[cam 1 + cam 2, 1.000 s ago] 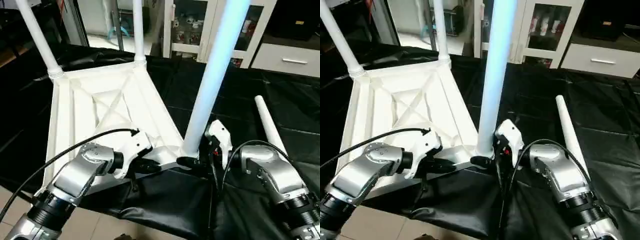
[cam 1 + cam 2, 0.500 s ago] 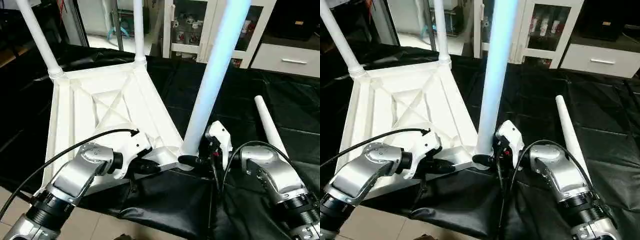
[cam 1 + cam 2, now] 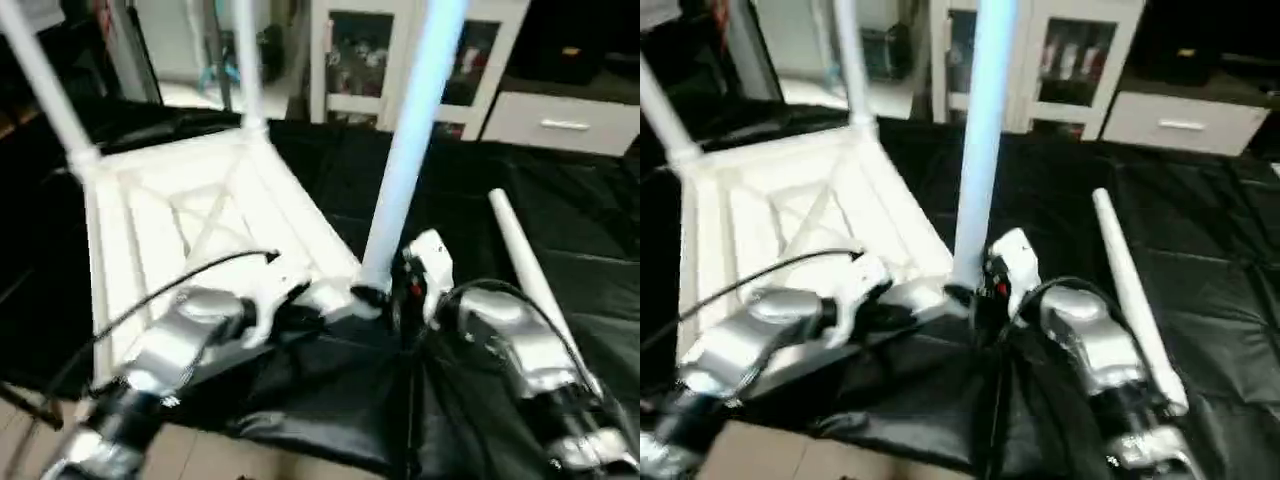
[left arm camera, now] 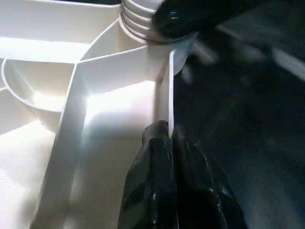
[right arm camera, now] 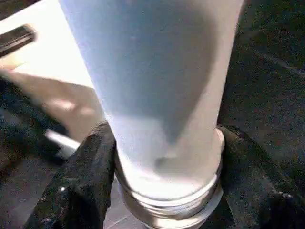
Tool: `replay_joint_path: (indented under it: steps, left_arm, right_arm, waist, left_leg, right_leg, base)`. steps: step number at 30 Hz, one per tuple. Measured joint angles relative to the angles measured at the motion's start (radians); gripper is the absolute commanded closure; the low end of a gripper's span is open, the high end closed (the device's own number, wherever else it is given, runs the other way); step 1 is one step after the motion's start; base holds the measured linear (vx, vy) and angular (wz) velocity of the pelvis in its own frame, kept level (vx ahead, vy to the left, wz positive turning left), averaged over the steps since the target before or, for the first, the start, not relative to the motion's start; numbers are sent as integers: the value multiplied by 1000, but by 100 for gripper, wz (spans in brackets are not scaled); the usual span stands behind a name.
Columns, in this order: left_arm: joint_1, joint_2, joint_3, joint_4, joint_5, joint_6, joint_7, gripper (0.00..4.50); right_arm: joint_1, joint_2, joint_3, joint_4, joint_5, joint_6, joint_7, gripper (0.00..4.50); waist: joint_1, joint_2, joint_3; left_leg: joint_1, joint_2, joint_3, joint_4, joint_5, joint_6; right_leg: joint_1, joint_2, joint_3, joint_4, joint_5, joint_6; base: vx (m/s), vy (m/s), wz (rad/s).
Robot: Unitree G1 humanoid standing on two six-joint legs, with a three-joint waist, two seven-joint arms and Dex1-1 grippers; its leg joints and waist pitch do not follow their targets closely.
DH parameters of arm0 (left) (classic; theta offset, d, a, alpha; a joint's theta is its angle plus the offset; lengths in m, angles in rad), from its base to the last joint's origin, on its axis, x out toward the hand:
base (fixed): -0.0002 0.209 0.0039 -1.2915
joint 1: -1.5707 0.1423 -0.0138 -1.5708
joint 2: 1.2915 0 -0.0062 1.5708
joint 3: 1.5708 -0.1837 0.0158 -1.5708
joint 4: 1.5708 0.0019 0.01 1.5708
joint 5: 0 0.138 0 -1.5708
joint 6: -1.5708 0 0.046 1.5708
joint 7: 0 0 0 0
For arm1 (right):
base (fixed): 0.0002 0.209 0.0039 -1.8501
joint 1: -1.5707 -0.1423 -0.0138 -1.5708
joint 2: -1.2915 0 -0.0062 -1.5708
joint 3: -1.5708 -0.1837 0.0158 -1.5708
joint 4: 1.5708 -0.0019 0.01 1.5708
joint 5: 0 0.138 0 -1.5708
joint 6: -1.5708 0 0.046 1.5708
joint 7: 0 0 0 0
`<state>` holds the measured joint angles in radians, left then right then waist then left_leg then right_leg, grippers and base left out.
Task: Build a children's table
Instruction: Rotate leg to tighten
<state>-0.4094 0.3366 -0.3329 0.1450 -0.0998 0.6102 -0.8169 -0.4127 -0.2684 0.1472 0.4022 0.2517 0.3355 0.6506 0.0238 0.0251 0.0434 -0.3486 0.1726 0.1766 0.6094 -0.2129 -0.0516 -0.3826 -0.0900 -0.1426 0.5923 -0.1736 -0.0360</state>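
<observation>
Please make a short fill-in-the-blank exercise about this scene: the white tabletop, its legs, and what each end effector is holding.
1. The number of legs standing upright in the tabletop is ___.
2. The fourth leg lies on the ___ cloth.
3. The right end effector grips the near leg at its ___ end.
4. The left end effector pinches the tabletop's ___.

Missing words: three; black; lower; rim

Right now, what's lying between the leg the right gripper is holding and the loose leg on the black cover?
Between the held leg and the loose leg, the left eye view shows the right gripper, its white wrist housing, and bare black cover.
</observation>
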Motion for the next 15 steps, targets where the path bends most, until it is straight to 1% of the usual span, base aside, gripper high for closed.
replay_joint_path:
  steps: [1, 2, 3, 5, 6, 8, 9, 11, 15]
  left_arm:
    - [-2, -14, 1, 6, -1, -1, 14, 450]
    - [-31, -57, 15, 61, 9, 0, 67, 450]
    - [-55, -88, 20, 98, 16, 1, 105, 450]
    - [-76, -117, 24, 130, 20, -1, 151, 450]
    - [-103, -166, 43, 193, 26, -12, 216, 450]
    - [-133, -208, 46, 246, 37, -29, 284, 450]
    - [-145, -226, 50, 273, 40, -44, 309, 450]
    - [-188, -283, 58, 354, 53, -84, 390, 450]
    - [-218, -314, 61, 410, 55, -122, 426, 450]
  right_arm:
    - [-4, 10, -1, 7, -2, -2, -18, 178]
    - [-32, 62, -23, 58, -21, -21, -120, 178]
    - [-56, 93, -33, 95, -33, -35, -194, 178]
    - [-76, 121, -41, 129, -45, -48, -270, 178]
    - [-117, 175, -70, 198, -54, -76, -390, 178]
    - [-157, 209, -93, 259, -63, -96, -508, 178]
    - [-177, 232, -106, 293, -67, -112, -562, 178]
    - [-255, 283, -142, 401, -75, -153, -716, 178]
    - [-301, 317, -175, 486, -75, -224, -817, 178]
  waist:
    - [-2, 0, 0]
    - [-8, 0, 0]
    - [-13, 0, 0]
    - [-18, 3, -1]
    - [-23, 5, -2]
    - [-28, 8, -3]
    - [-29, 8, -4]
    - [-29, 8, -4]
    - [-21, 8, -4]
  left_leg:
    - [0, 0, -1, 0, 0, 0]
    - [0, 0, -3, 1, 0, 0]
    - [1, 0, -4, 1, 0, 0]
    - [-1, 0, -4, 1, 0, 0]
    - [0, 0, -4, 2, 0, 0]
    - [-1, 0, -5, 1, 0, 0]
    - [-1, 0, -5, 1, 0, 0]
    - [-4, -1, -5, 1, 0, 0]
    - [-7, 0, -4, 0, 0, 0]
  right_leg:
    - [0, 0, -1, -1, 0, 0]
    - [2, 0, -3, -1, 0, 0]
    - [1, 0, -4, -2, 0, 0]
    - [0, 0, -5, -4, 0, 0]
    - [2, 0, -5, -3, 0, 0]
    - [2, -1, -6, -8, 0, 0]
    - [2, -1, -6, -8, 1, 0]
    - [1, -1, -6, -8, 1, 0]
    - [0, -2, -5, -8, 4, 4]
  base:
    - [0, 0, 0]
    - [0, 0, 0]
    - [0, 0, 0]
    - [0, 0, 0]
    - [0, 0, 0]
    - [0, 0, 0]
    - [0, 0, 0]
    - [0, 0, 0]
    - [0, 0, 0]
